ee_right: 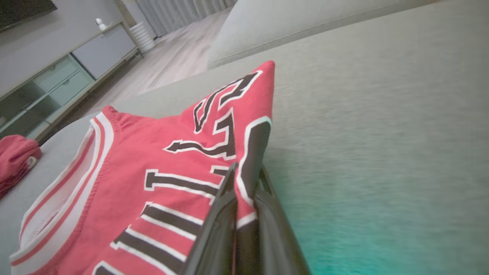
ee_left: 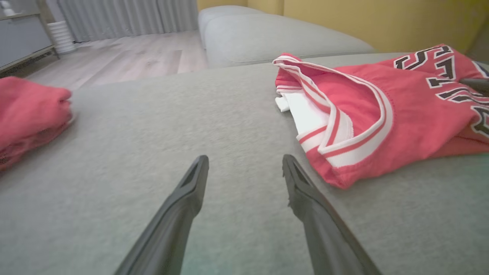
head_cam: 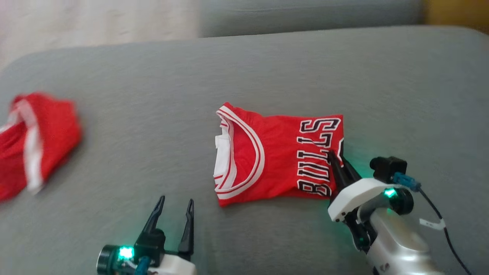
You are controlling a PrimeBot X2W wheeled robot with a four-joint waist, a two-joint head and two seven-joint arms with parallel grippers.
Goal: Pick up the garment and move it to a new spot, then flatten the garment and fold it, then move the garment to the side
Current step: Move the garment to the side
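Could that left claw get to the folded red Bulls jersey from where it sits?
Probably yes: the open left gripper lies close beside the folded red jersey, with only bare grey cushion between.

The red jersey (head_cam: 275, 160) reads "BULLS" — a black mark (ee_right: 255, 149) beside it is perhaps a numeral.

Jersey (head_cam: 275, 160) lies on the cushion (head_cam: 160, 95); another garment (head_cam: 38, 137) lies well to its left.
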